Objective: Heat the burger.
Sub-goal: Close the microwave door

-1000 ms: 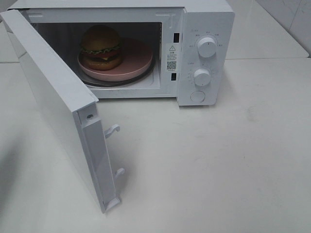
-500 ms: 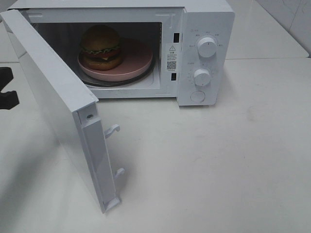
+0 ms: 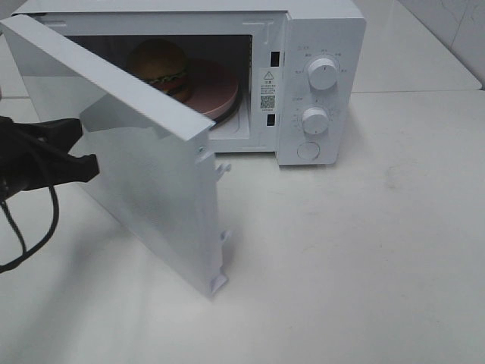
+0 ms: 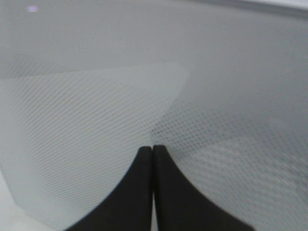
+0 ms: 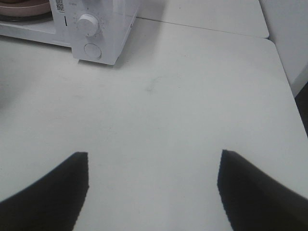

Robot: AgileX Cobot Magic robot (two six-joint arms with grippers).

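The burger [image 3: 161, 64] sits on a pink plate [image 3: 220, 95] inside the white microwave [image 3: 322, 45]. The half-swung door [image 3: 144, 174] hides its lower left part. My left gripper [image 3: 83, 149] comes in from the left edge, shut, with its black fingertips [image 4: 153, 159] against the door's outer dotted window [image 4: 96, 96]. It holds nothing. My right gripper [image 5: 154, 187] is open over bare table to the right of the microwave [image 5: 96, 29] and does not show in the exterior high view.
The microwave has two knobs [image 3: 323, 73] and a round button [image 3: 308, 150] on its right panel. Door latch hooks [image 3: 222, 167] stick out at the door's free edge. A black cable [image 3: 45, 220] hangs from the left arm. The white table [image 3: 364, 250] stretches in front and to the right.
The door has swung from wide open to about halfway toward the microwave. My left gripper came in from the left and now presses on the door's outer face.
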